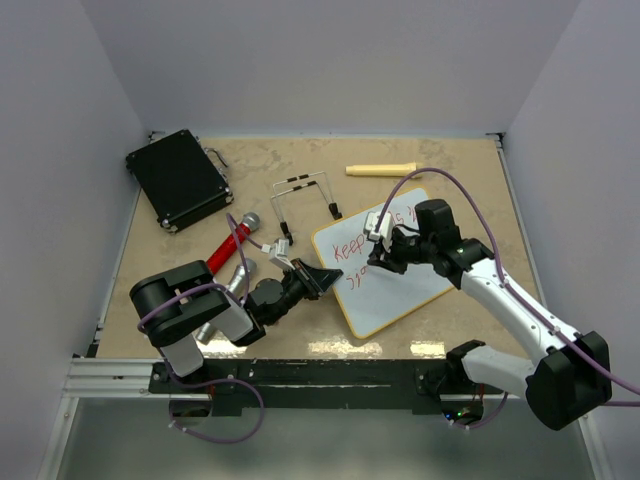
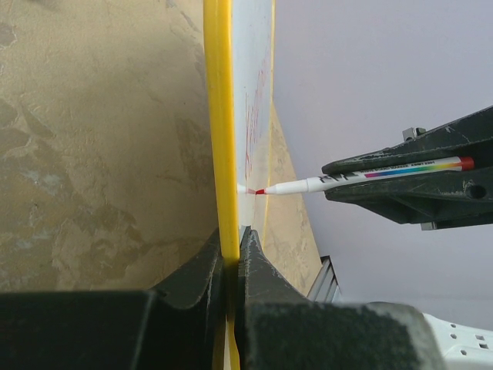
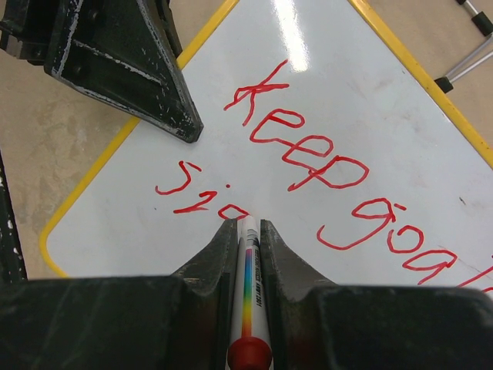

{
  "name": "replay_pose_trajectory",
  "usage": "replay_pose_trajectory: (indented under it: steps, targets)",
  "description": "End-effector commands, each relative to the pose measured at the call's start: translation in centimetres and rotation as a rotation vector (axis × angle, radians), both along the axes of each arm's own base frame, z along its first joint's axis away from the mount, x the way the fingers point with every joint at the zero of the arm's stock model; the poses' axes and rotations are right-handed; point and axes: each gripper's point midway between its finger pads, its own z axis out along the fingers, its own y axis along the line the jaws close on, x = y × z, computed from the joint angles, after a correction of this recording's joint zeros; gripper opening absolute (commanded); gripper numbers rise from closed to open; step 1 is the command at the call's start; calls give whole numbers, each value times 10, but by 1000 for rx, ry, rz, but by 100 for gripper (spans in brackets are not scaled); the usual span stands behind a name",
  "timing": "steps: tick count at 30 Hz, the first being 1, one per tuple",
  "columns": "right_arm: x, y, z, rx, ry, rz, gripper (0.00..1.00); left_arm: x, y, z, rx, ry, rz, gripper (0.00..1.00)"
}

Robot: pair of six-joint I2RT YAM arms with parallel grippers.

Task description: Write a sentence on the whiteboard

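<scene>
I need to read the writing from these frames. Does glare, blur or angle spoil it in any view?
Right wrist: a glare streak on the whiteboard sits above the sentence, which is sharp and readable. Left wrist: whiteboard seen edge-on, writing just red streaks. Top: writing small, and the right fingers cover part of it.

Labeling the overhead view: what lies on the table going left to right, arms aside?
black case → red-handled tool → wire stand → whiteboard. The cream stick is left out, since it lies within the whiteboard's left-right span.
</scene>
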Motion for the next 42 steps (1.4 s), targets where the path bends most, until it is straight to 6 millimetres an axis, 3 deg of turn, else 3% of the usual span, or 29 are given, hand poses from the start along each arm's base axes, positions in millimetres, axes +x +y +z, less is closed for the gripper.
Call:
replay_pose_trajectory:
  steps: [1,20,26,32,36,42]
  targets:
    - [15,2,15,7,-57,-22,0,-1,1,61,-130,-249,-10,0]
    - [-31,-3,-12,-92,51,202,0,15,-2,67,-113,-268,4,0]
    - [-37,8,-17,-94,68,242,0,19,-6,68,-105,-275,-1,0]
    - [-14,21,8,-33,-7,166,0,20,-6,66,-98,-269,-4,0]
    - [13,7,25,-28,-79,15,0,19,-3,63,-90,-264,-1,0]
    - [1,-6,46,55,-90,50,0,15,1,61,-89,-262,-3,0]
